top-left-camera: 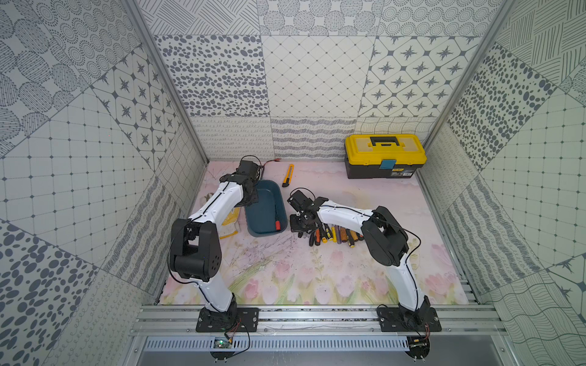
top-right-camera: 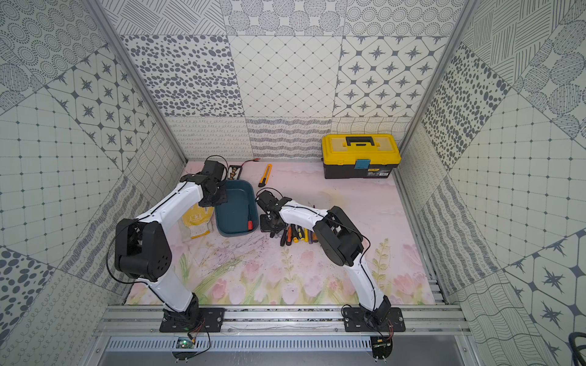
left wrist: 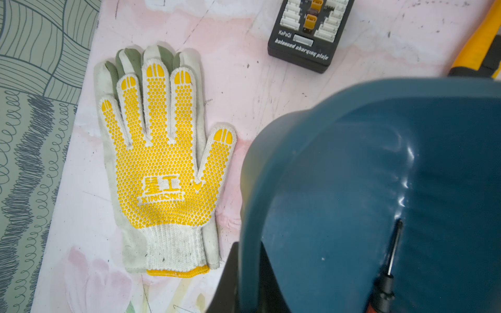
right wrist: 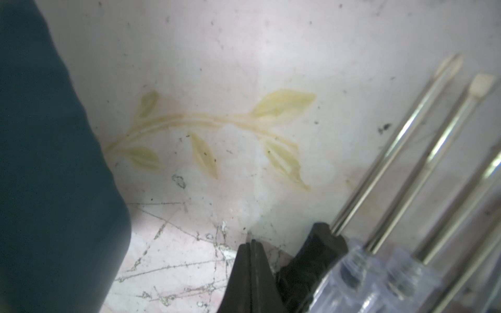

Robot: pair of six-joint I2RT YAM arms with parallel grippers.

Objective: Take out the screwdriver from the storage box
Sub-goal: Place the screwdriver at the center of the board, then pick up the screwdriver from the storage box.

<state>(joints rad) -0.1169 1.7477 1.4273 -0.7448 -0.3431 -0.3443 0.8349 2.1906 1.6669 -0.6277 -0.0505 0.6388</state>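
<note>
In both top views my storage box [top-left-camera: 265, 207] [top-right-camera: 234, 207] sits on the floral mat [top-left-camera: 285, 269], left of centre, long axis running near to far. The screwdriver [top-left-camera: 276, 218] [top-right-camera: 250, 218] lies inside it along the right wall, parallel to that long axis, its red handle end toward the near right corner and its thin shaft pointing away toward the far end. My left gripper [top-left-camera: 250, 196] hangs over the box's far left rim; from above I cannot see its tips. My right gripper [top-left-camera: 299, 223] is low over the mat just right of the box, beside a row of screwdrivers [top-left-camera: 336, 236] lying side by side. A yellow toolbox [top-left-camera: 385, 155] stands at the far right, and a yellow utility knife [top-left-camera: 288, 175] lies beyond the box. In the left wrist view my jaws are pinching the box's rim [left wrist: 252, 206] between them; the screwdriver's dark shaft [left wrist: 393, 248] lies on the box floor, and a yellow-dotted work glove [left wrist: 162, 162] lies flat on the mat beside a black charging plate [left wrist: 303, 40]. In the right wrist view my right jaws are pressed together on nothing, tips [right wrist: 250, 245] just over the mat, the box wall [right wrist: 48, 162] to one side and clear-handled screwdrivers [right wrist: 379, 271] to the other.
</note>
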